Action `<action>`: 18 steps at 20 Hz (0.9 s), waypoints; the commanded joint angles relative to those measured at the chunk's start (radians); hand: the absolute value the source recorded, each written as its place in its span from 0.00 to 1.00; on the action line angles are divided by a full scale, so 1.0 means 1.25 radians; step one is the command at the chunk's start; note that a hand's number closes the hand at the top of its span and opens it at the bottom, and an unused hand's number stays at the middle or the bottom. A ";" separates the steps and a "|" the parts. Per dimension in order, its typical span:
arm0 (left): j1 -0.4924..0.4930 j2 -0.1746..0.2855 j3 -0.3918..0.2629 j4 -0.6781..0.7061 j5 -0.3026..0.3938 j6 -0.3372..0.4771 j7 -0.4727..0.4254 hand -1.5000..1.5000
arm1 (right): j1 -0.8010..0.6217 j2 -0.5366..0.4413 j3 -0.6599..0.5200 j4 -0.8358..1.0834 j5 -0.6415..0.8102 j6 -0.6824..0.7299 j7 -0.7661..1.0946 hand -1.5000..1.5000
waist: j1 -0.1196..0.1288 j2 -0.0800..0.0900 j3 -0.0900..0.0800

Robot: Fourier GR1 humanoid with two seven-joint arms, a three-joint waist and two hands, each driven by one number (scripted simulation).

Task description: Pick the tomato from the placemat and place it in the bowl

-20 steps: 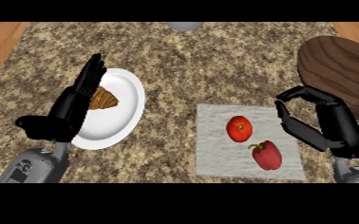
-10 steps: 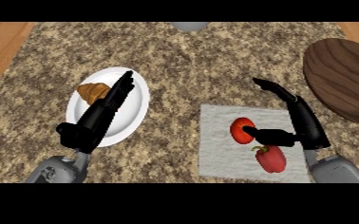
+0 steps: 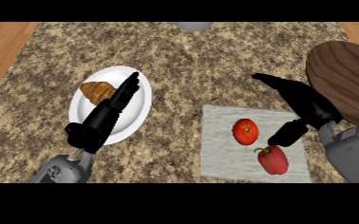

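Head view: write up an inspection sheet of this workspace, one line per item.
Surface: speckled stone counter, with a grey placemat at lower right.
Job's things: tomato lies on the placemat; brown bowl at the right edge, partly out of view.
Clutter: red pepper on the placemat beside the tomato; croissant on a white plate at left.
Hands: right hand open, just right of the tomato, not holding it; left hand open, fingers straight over the plate.
Cables: nothing seen.
Surroundings: wood strip at far left; grey object cut off at the top.
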 commanded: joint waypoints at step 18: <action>0.050 -0.060 0.006 0.003 -0.075 -0.008 -0.018 0.50 | -0.206 0.182 0.065 -0.054 -0.232 0.336 0.611 0.00 | -0.015 -0.001 0.004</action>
